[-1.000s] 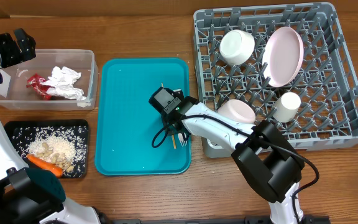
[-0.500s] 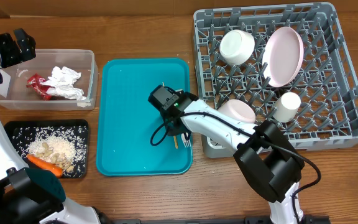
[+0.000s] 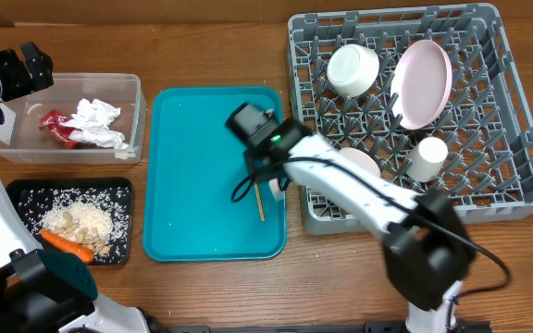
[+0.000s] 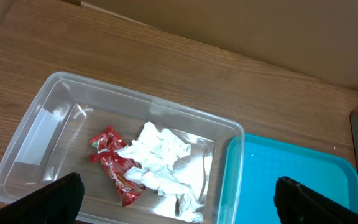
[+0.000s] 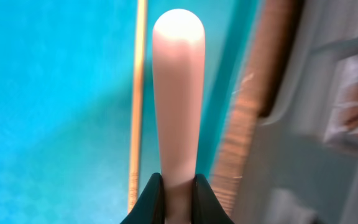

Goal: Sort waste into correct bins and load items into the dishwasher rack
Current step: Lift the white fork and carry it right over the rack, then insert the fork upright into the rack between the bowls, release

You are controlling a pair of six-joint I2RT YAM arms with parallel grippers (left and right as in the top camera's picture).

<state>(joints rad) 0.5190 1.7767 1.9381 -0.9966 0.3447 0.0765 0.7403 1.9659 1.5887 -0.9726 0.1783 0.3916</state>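
At the far left, the left claw (image 3: 15,72) hangs with its fingers spread wide and nothing between them, above the far-left end of the clear tub (image 3: 21,143). Inside the tub a red wrapper (image 3: 55,129) lies partly under a crumpled white napkin (image 3: 95,123). Near of the tub sits the black tray (image 3: 21,194), which holds white rice (image 3: 81,199), beige crumbs (image 3: 77,222) and, at its near edge, an orange carrot (image 3: 63,242). Right of both bins lies the teal tray (image 3: 192,166); on its right part a thin wooden stick (image 3: 259,202) lies flat. Just beside the stick, over the tray's right edge, the right claw (image 5: 178,182) is pinched tight on the handle of the white fork (image 5: 178,74), whose rounded end points away from the fingers. At the far right stands the grey rack (image 3: 507,176), holding a white bowl (image 3: 353,69), a tilted pale pink dish (image 3: 421,83) and a small white cup (image 3: 427,157).
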